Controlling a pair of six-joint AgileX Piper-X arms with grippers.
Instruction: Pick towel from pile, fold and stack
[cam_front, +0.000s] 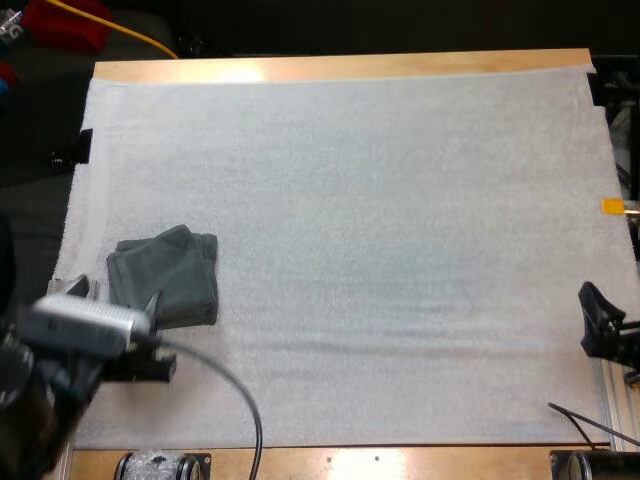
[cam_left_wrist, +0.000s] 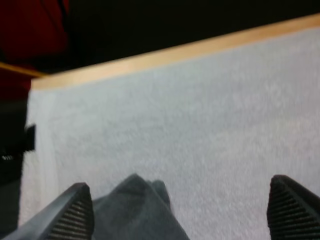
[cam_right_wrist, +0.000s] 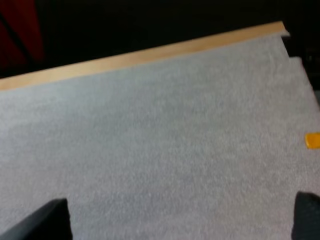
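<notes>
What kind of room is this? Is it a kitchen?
Probably a robot lab, not a kitchen: a wooden table under a white mat, my left gripper and right gripper, both open, and one dark towel to practise on.

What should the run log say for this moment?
towel: loosely folded, left side of mat | left pincer: open, high above the table | right pincer: open, over bare mat

Wooden worktop (cam_front: 340, 66), light finish, is covered almost edge to edge by a white mat (cam_front: 380, 250) (faint creases run across it). Bright glare patches sit on the far and near wood strips. Beyond the far edge lies dark space (cam_front: 400, 25), with a red strip (cam_front: 70, 22) at far left. An orange mark (cam_front: 613, 206) sits at the mat's right edge.
</notes>
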